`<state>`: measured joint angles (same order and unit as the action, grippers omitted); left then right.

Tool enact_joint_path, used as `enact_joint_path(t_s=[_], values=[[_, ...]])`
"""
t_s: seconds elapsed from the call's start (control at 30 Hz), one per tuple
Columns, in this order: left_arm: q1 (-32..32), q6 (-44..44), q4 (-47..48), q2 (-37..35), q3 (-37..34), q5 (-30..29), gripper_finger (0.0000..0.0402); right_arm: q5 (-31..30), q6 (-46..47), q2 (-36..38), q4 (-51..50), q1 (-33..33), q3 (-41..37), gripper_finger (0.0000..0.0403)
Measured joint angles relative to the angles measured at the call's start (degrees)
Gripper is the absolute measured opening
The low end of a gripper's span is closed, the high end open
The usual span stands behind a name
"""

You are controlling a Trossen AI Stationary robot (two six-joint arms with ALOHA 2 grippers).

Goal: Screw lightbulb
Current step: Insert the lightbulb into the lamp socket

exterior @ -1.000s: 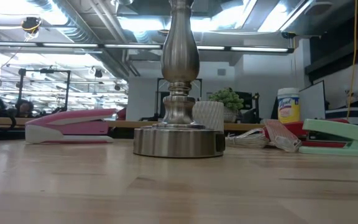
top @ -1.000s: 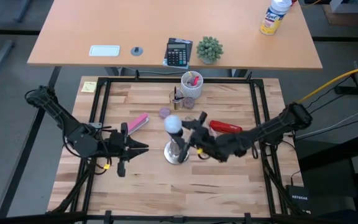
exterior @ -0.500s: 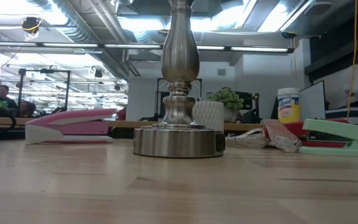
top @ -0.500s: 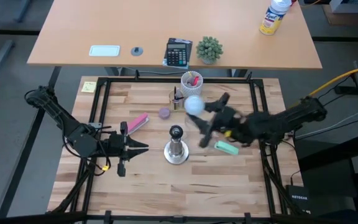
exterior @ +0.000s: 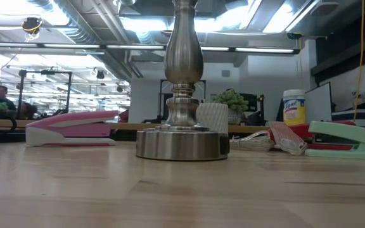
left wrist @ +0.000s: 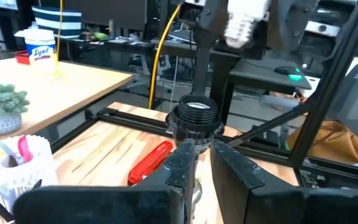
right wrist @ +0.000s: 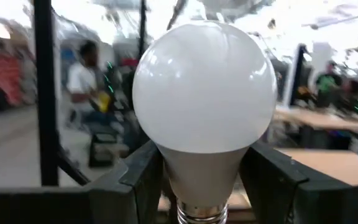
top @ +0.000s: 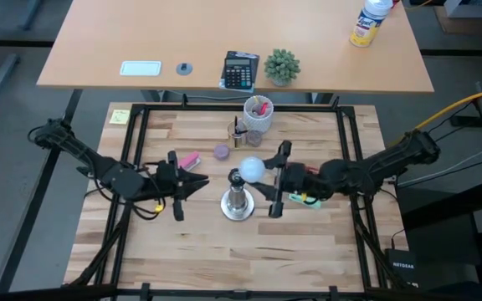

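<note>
Two tools were at work: my right tool (top: 273,186) clamped the lightbulb (top: 252,169) just above and beside the socket stand (top: 238,201), my left tool (top: 192,185), fingers nearly closed on nothing, waited nearby, and I judged a tilted approach could cross-thread the base.

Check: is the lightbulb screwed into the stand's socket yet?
Not yet. The lightbulb is clamped in the right gripper above and beside the empty socket; its threads hang clear in the left wrist view.
</note>
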<state>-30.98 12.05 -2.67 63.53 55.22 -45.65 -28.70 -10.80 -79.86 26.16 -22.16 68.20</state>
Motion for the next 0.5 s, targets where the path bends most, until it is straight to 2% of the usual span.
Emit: enact_joint_path(t_s=[0.2,0.3,0.5], values=[[0.5,0.0,-0.9,1.3,0.0,0.0,0.0045,3.0,2.2,0.0,12.6,3.6,-7.6,0.0192],[0.7,-0.2,-1.6,1.7,0.0,0.0,0.0045,7.0,6.8,0.1,13.0,6.0,-9.2,0.0192],[2.1,-0.1,-1.4,1.7,0.0,0.0,0.0045,9.4,9.2,0.0,13.0,7.2,-10.4,0.0192]])
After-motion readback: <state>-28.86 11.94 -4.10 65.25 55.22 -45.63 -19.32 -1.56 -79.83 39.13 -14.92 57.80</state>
